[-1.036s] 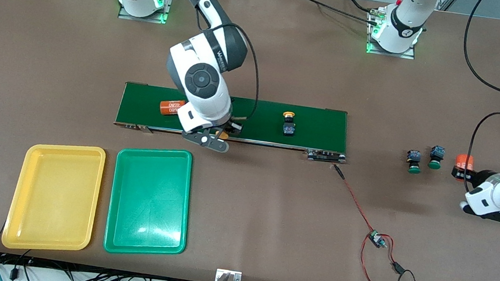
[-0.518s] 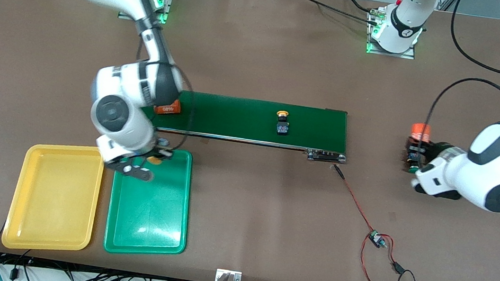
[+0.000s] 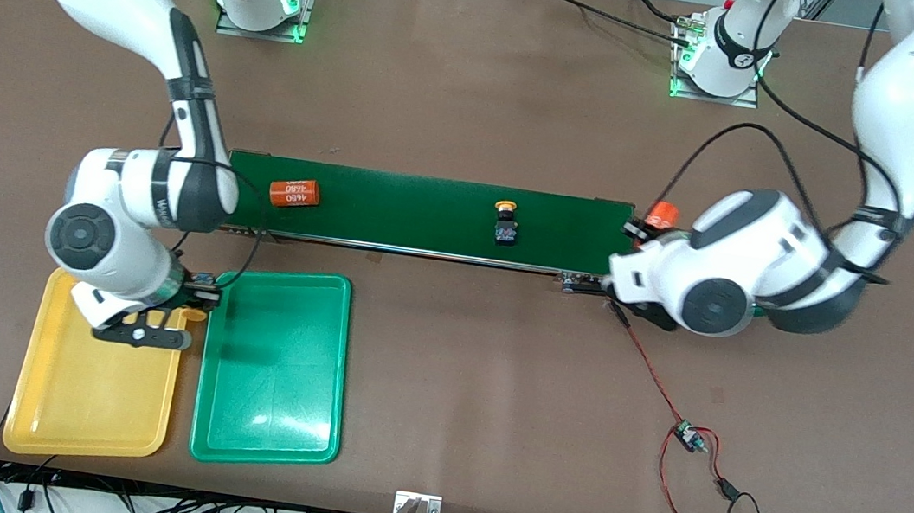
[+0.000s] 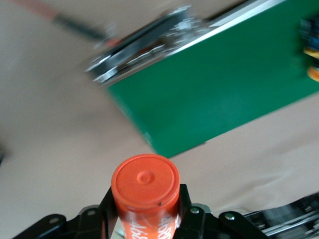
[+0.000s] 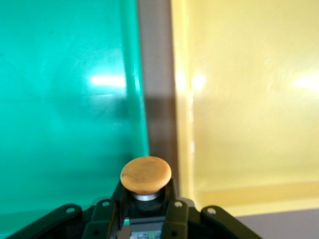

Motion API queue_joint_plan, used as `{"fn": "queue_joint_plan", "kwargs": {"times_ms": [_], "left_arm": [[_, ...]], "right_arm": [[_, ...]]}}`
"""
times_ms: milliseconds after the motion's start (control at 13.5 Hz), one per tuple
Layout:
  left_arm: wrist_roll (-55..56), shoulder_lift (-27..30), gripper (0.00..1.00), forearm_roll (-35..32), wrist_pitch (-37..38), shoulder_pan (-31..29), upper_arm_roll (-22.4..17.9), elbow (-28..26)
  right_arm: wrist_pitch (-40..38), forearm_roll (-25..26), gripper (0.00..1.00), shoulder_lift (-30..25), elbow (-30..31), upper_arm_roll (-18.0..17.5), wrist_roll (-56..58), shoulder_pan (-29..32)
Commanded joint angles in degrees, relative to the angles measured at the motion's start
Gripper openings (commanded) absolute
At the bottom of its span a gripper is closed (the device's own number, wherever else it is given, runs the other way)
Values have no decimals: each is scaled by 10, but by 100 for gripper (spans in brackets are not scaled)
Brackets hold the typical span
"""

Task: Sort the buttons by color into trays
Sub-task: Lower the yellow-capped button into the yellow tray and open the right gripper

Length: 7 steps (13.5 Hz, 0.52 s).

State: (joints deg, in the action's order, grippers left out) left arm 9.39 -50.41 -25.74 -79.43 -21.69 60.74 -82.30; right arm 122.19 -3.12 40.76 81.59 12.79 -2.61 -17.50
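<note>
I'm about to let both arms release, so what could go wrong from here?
1. The right hand holds the yellow-capped push-button switch over the gap between the shallow yellow plastic tray and the matching green tray; released now, it may miss yellow.
2. The left hand grips an orange numbered cylinder beside the dark-green conveyor belt's end; released, it might roll.

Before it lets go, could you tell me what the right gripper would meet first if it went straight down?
Probably the gap between the trays, or the green tray's edge beside it: the right gripper holds a yellow button about there, though depth is unclear.
</note>
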Motion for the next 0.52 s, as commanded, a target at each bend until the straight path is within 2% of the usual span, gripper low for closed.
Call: {"fn": "queue_joint_plan", "kwargs": {"times_ms": [0,222,444], "left_arm": [[-160,5,16,-1,-55,-21,-8,-28],[-229,8,18,-21,-120,-12,-8,-69],[-247,8,21,-130,-125,54,-6,-98]], "right_arm": [[23,7,0,22,-8,-7,95,41],[50,7,0,37,-7,-7,189,75],[89,2,0,58,-7,-9,261,98]]}}
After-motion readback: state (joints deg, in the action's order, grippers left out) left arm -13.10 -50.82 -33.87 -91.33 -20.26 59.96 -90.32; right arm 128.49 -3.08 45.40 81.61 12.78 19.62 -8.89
